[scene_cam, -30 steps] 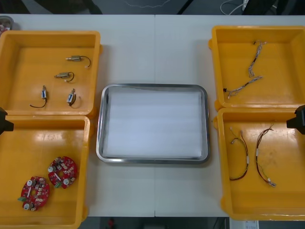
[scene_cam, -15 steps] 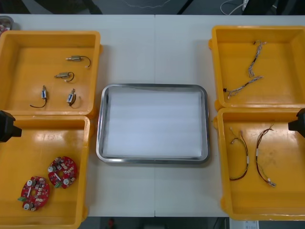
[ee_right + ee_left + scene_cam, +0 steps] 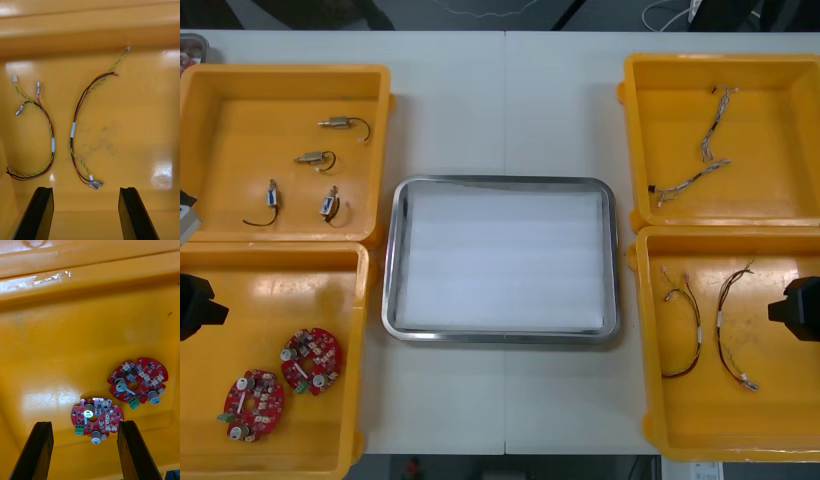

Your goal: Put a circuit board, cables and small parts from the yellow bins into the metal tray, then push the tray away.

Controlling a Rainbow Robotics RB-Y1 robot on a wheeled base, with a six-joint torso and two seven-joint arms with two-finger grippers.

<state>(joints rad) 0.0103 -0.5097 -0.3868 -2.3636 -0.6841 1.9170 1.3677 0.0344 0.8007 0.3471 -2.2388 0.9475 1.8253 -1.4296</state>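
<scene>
Two round red circuit boards (image 3: 310, 360) (image 3: 252, 405) lie in the near left yellow bin (image 3: 270, 300). My left gripper (image 3: 195, 305) hovers at that bin's outer edge. In the left wrist view it is open (image 3: 84, 450), with one board (image 3: 96, 416) just beyond the fingers and the other (image 3: 138, 380) farther off. Two red and yellow cables (image 3: 699, 322) (image 3: 720, 320) lie in the near right bin (image 3: 770, 400). My right gripper (image 3: 798, 308) is open (image 3: 85, 213) above them, the metal end of one cable (image 3: 80, 127) just ahead of the fingers. The metal tray (image 3: 392, 260), white inside, holds nothing.
The far left bin (image 3: 240, 120) holds several small metal parts (image 3: 313, 157) with short wires. The far right bin (image 3: 770, 150) holds twisted grey and white cables (image 3: 690, 180). Bare table surrounds the tray in the middle.
Both grippers have moved toward the table's near side: the left one over the circuit board bin, the right one over the red and yellow cables.
</scene>
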